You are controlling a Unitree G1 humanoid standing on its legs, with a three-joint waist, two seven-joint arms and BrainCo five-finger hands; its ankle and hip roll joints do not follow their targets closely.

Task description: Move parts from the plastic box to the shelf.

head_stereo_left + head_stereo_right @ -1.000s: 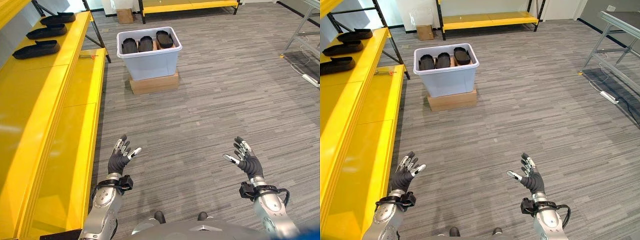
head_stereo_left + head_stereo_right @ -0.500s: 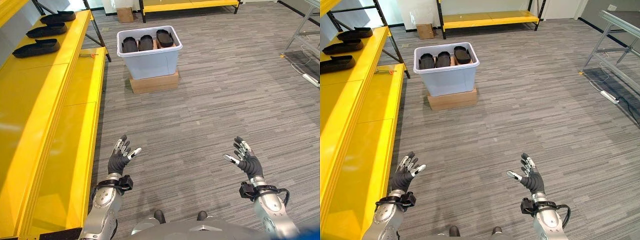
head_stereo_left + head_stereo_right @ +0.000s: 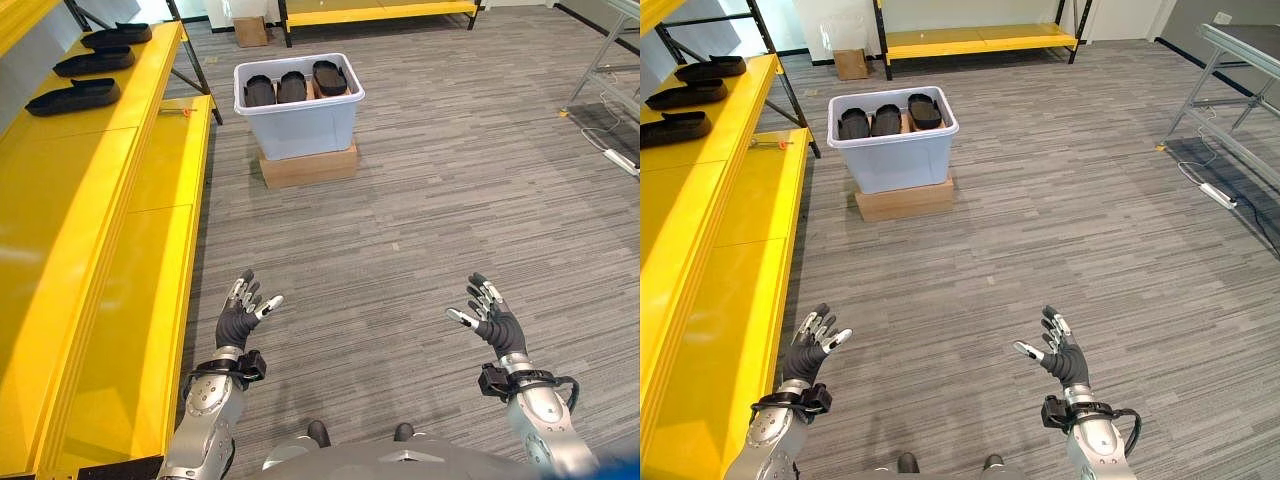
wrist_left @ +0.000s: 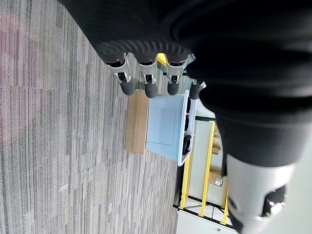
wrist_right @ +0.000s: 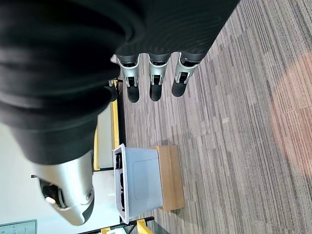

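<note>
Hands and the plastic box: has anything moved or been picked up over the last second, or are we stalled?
Nothing has visibly changed. The left hand and right hand are both held open and empty above the floor. Three black parts lie in the plastic box on its cardboard base, and three more sit on the yellow shelf.
</note>
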